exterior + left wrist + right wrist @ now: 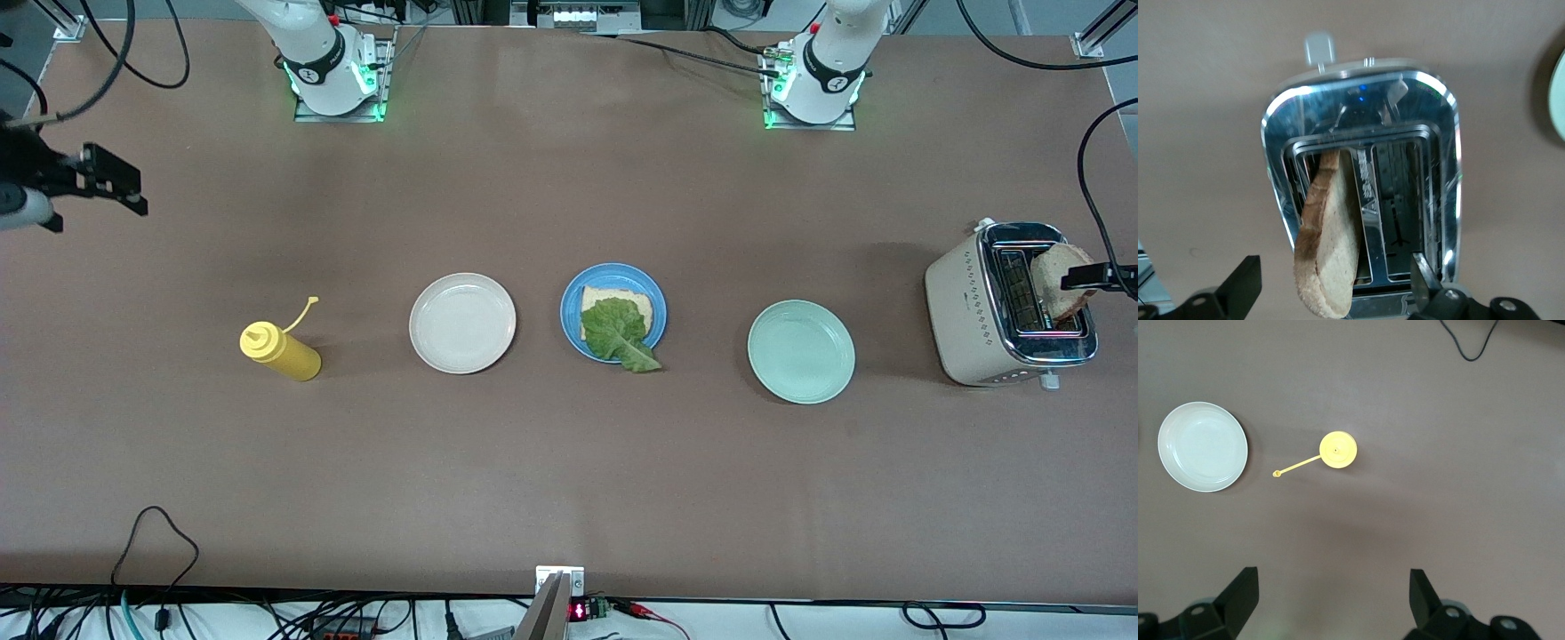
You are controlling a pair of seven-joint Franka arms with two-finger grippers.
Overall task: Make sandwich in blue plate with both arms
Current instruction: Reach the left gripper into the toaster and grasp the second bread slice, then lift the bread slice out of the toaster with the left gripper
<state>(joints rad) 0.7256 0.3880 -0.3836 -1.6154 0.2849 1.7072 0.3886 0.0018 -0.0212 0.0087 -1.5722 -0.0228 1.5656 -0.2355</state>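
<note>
Lettuce (620, 333), lying mid-table, is covering 1 bread slice (616, 304) on the blue plate (570, 311), well apart from the left gripper (1086, 277) toward the right arm's end of the table. That gripper is hovering over the toaster (978, 307), and the second slice (1328, 237) is sitting between its spread fingers, half out of a slot; whether the fingers are pressing it, I cannot tell. Doing this well probably means lifting straight up until the crust is clearing the slot. Right gripper (116, 185) is waiting wide open and empty, over bare table near the yellow bottle (1337, 449) and the white plate (1202, 447).
</note>
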